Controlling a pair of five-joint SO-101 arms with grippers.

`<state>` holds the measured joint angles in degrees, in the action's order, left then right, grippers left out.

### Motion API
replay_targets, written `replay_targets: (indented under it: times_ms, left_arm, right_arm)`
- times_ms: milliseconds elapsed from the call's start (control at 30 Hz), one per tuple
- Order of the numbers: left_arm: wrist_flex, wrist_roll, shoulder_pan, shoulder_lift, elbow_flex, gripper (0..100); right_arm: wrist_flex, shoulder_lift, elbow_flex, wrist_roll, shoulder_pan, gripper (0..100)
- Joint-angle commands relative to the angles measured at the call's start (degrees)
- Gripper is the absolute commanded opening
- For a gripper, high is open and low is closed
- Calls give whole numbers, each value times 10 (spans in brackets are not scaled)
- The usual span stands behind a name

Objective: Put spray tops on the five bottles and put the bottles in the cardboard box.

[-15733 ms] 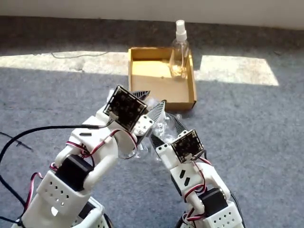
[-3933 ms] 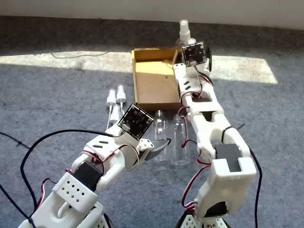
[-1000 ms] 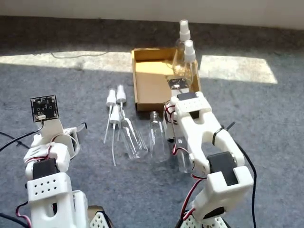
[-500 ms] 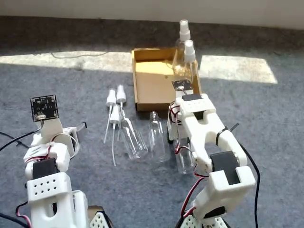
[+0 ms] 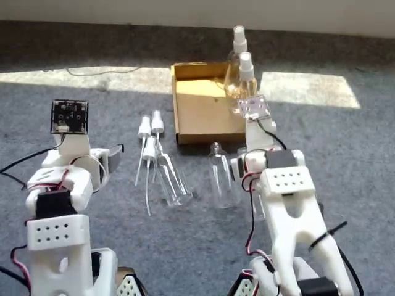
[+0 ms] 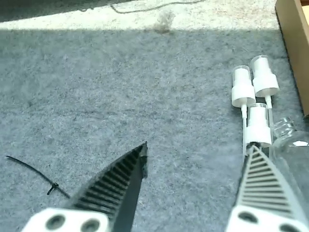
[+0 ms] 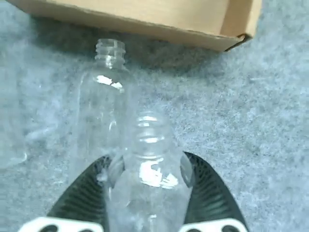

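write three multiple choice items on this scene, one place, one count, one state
1. Where do the loose spray tops lie?
A on the carpet beside the cardboard box
B inside the box
C on bottles

2. How many capped bottles stand in the box?
A one
B two
C four

3. The left end effector is
A shut on a spray top
B shut on a bottle
C open and empty

Key: 1 A, they lie on carpet outside the box; 2 B, two stand at its far side; 3 C, nothing sits between its spread fingers.
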<state>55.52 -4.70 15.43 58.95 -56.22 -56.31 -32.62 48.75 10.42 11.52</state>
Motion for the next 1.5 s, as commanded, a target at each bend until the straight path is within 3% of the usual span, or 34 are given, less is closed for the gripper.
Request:
replay_targets:
  times_ms: [0,233,367,633,900,1033,1300,1467]
  left_arm:
    - [21,-13,-44,-168,129,294]
    - [20,-18,-87,-487,381,293]
    - [21,-18,-98,-653,521,242]
    - [40,12,-105,-874,703,249]
    - [67,11,-107,-975,779,246]
    - [120,11,-109,-990,799,243]
    - [178,13,-110,-990,812,1]
    - [232,29,-102,-968,838,4]
  right_arm:
    - [54,-103,89,27,-5,2]
    - [88,-233,199,32,-4,2]
    - [89,-285,226,30,-4,2]
    - [90,-336,269,29,25,2]
    - [90,-336,269,29,25,3]
    - [91,-339,269,29,25,3]
    - [91,-340,269,29,25,3]
    - [91,-340,269,33,25,3]
